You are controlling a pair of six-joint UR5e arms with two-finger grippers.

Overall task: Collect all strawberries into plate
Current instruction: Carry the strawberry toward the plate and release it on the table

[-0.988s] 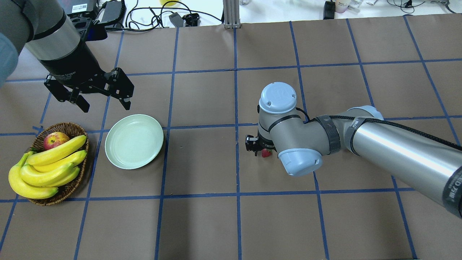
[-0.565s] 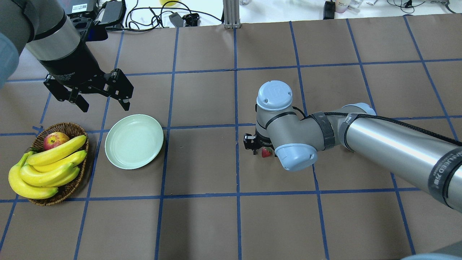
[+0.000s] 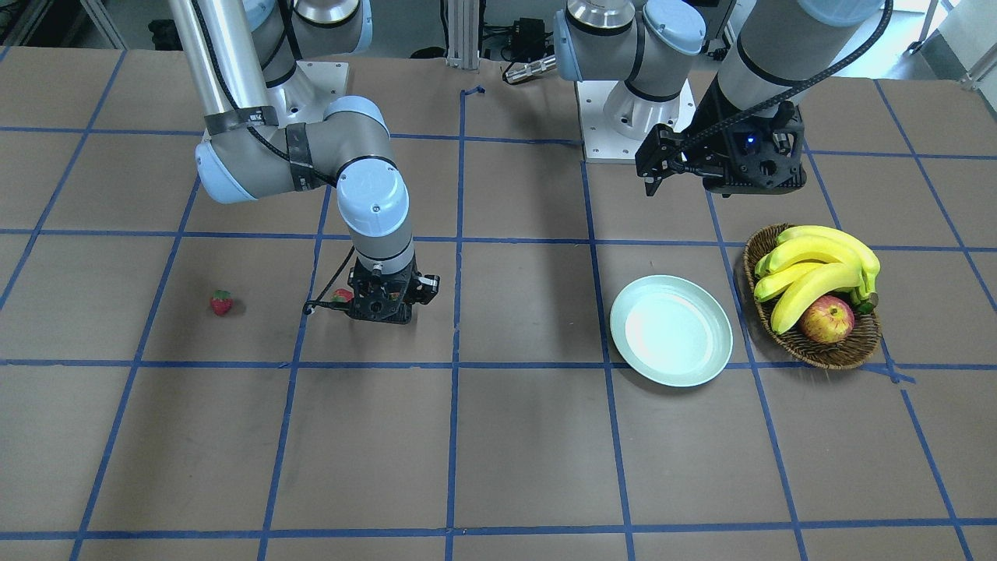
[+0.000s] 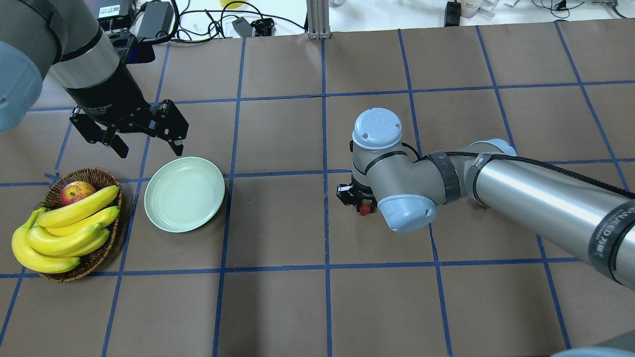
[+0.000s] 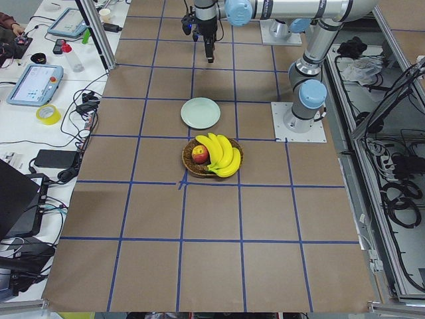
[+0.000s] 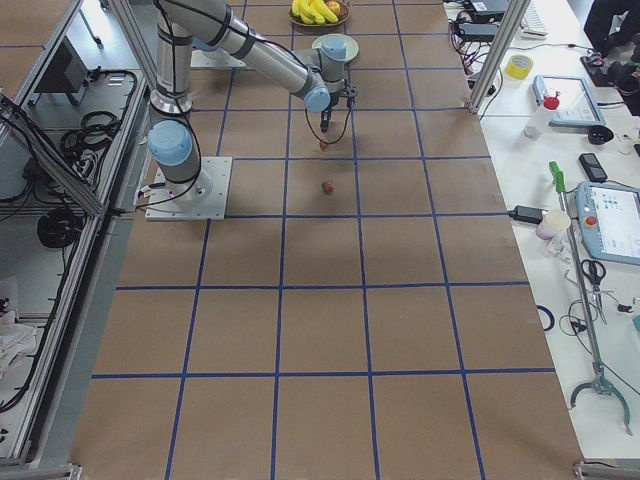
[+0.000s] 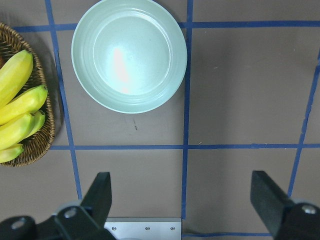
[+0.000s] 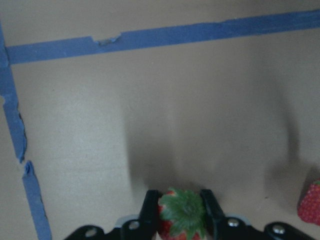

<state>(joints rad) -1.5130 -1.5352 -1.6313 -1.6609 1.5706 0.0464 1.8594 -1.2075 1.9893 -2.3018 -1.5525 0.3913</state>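
Fingers (image 8: 149, 212) of the right gripper (image 4: 361, 208) clamp a strawberry (image 8: 181, 219) down at the table (image 4: 278, 297). A second strawberry (image 8: 311, 202) lies well apart from it. The left gripper (image 7: 182, 200), jaws wide apart, hovers near the plate (image 7: 85, 75), its white lettering unreadable. Beside the plate, the basket (image 4: 94, 174) holds bananas (image 4: 74, 223) and an apple (image 4: 75, 191).

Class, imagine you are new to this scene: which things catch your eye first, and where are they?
The right tool grips a strawberry near the middle of the table, while a second strawberry lies loose apart from it. Bright bananas fill a basket beside the empty mint plate.
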